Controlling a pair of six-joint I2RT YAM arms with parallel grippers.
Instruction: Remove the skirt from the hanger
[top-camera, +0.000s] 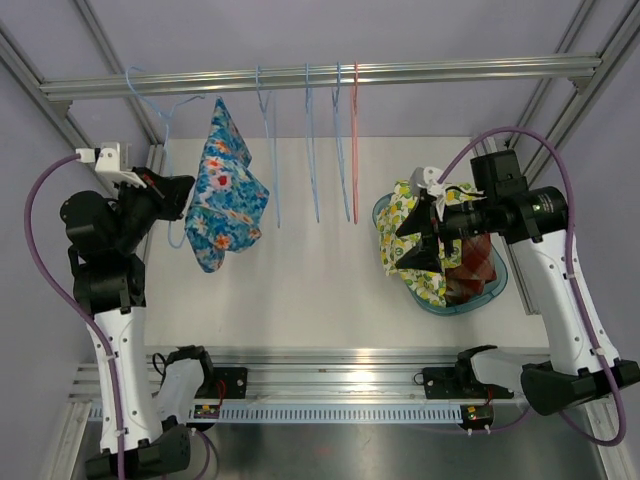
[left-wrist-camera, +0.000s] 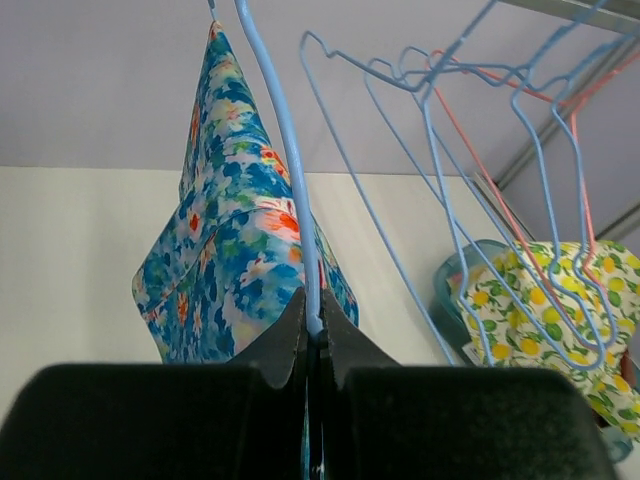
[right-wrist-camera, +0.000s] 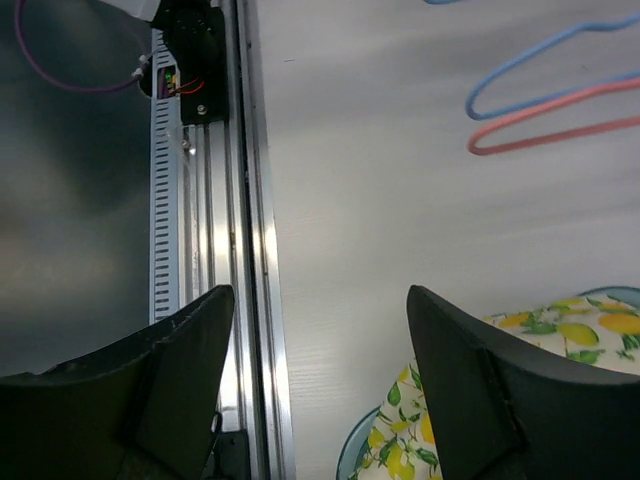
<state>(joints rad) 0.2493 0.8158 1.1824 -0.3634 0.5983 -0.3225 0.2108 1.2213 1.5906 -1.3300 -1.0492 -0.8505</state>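
The skirt (top-camera: 228, 195) is blue with a floral print and hangs from a light-blue wire hanger (top-camera: 165, 122) at the left of the rail. In the left wrist view the skirt (left-wrist-camera: 235, 250) drapes behind the hanger wire (left-wrist-camera: 285, 150). My left gripper (top-camera: 185, 195) is shut on that wire, jaws pinched tight around it (left-wrist-camera: 314, 325), beside the skirt's left edge. My right gripper (top-camera: 420, 240) is open and empty (right-wrist-camera: 320, 330), hovering over the lemon-print cloth (top-camera: 405, 250) on the right.
A teal basin (top-camera: 490, 295) at the right holds the lemon-print cloth (right-wrist-camera: 560, 330) and a plaid cloth (top-camera: 478, 262). Empty blue hangers (top-camera: 312, 150) and a red one (top-camera: 354, 150) hang from the metal rail (top-camera: 400, 72). A frame rail (right-wrist-camera: 250, 200) runs along the table's near edge.
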